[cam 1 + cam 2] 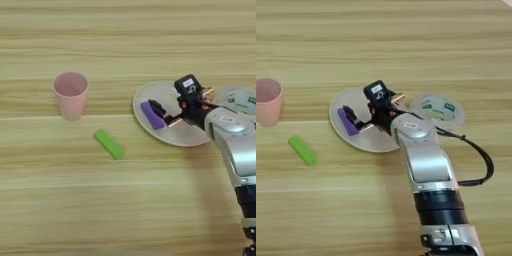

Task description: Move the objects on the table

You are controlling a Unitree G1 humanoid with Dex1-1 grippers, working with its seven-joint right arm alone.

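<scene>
While the right arm (pixel 426 165) reaches over the plate (pixel 170 135), pincer (pixel 161 114) sits at the purple block (pixel 151 115), which lies on the plate; its jaws are apart. Green block (pixel 109 144) lies on tabletop (pixel 125 200), cup (pixel 71 95) upright to its left. Clear container (pixel 437 109) just right of plate.

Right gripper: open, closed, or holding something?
Right gripper: over the plate, fingers beside the purple block; it is open, not gripping.
</scene>
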